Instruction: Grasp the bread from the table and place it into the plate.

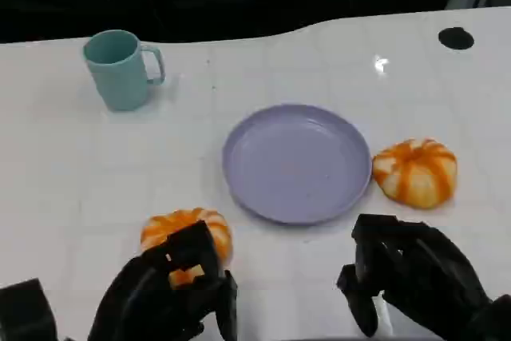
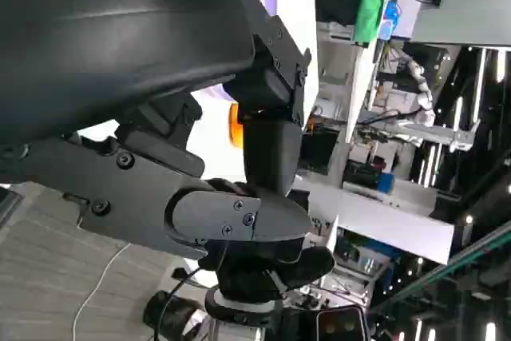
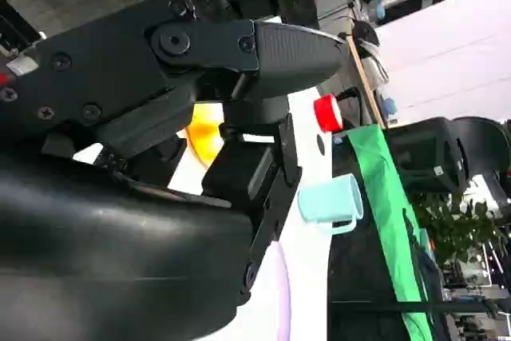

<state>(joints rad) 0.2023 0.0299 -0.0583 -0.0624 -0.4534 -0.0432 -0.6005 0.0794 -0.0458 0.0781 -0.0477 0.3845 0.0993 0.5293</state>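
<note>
Head view shows me one bread on the worktop beyond my left hand, whose grasp I cannot tell, the plate beyond my clenched right hand, and a second bread beside it.

My left hand hovers at the near edge of the desk, fingers curled forward and apart, nothing held. My right hand is level with it on the other side, fingers bent downward, also holding nothing.
</note>
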